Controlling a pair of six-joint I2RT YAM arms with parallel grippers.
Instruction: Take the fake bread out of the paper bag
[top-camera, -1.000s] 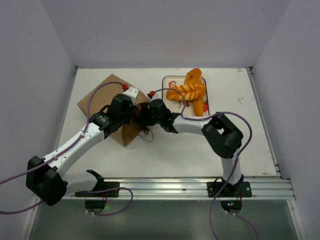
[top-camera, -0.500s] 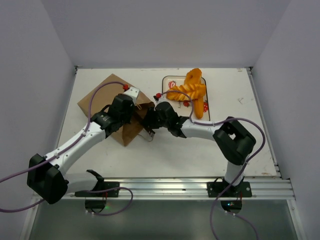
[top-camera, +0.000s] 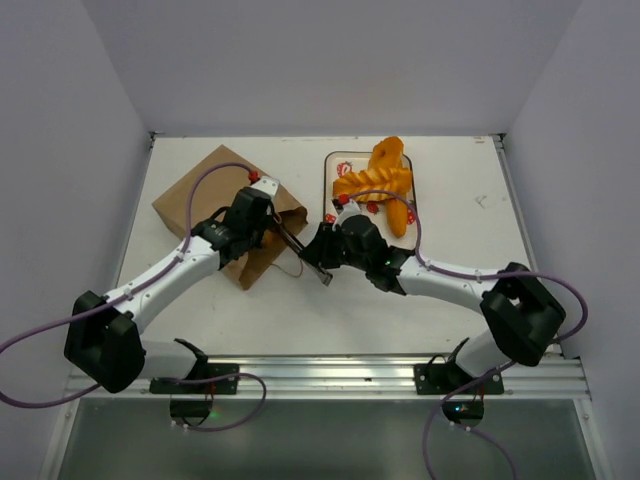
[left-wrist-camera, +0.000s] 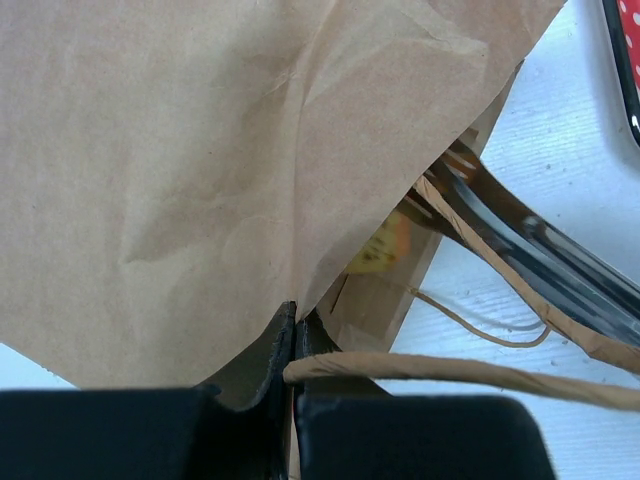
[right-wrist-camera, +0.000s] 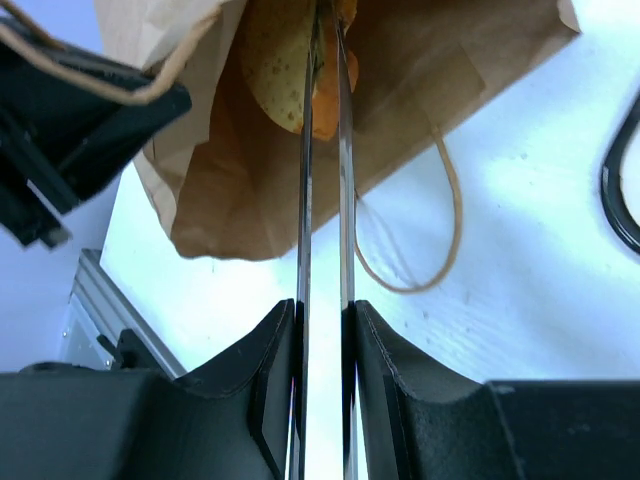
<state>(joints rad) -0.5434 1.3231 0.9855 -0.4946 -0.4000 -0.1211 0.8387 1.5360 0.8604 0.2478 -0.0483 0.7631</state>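
Lying flat, paper bag (top-camera: 195, 195), mouth facing right, tongs (left-wrist-camera: 530, 243) inside

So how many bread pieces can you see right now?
4. Three are piled on the tray: a top piece, a braided loaf, a long loaf. A fourth piece sits inside the bag, between the tongs. More may be hidden there.

Brown paper bag (top-camera: 215, 195) lies flat (mouth open), orange bread (right-wrist-camera: 275, 70) inside.
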